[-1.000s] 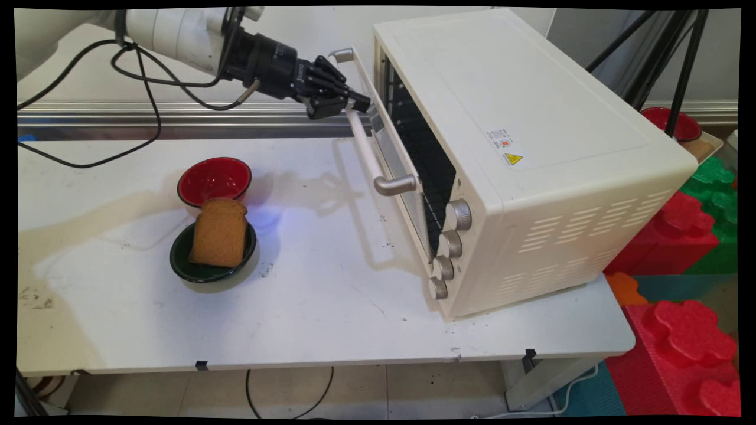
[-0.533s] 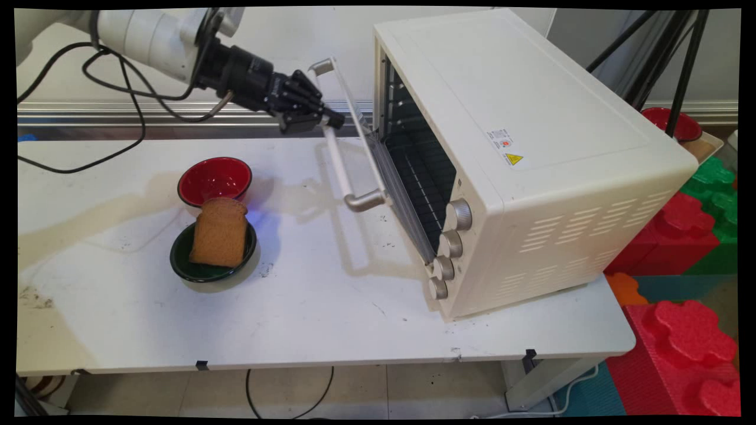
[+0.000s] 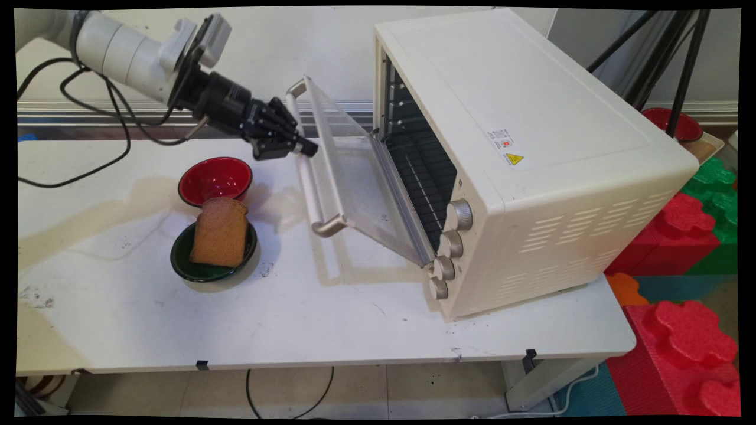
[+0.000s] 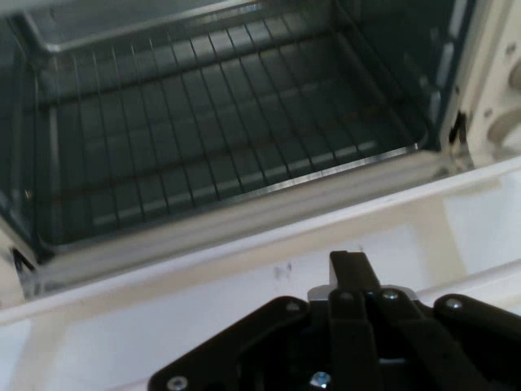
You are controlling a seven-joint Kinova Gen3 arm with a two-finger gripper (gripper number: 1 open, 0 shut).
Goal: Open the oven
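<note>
Bread slice (image 3: 219, 232) upright in dark green bowl (image 3: 204, 269), left of centre; red bowl (image 3: 214, 179) touching behind it. Bare tabletop (image 3: 331, 319) along near edge and between bowls and oven door. Black gripper (image 3: 305, 147) above and right of red bowl, shut, fingertips against door handle (image 3: 310, 183) of cream toaster oven (image 3: 520, 159). Glass door (image 3: 354, 177) tilted roughly half open, hinged at bottom, free edge hanging over table. Wire rack (image 4: 220, 130) visible inside from hand view. Four knobs (image 3: 449, 245) at oven's near corner. Red and green foam blocks (image 3: 685, 330) off table's right edge.
</note>
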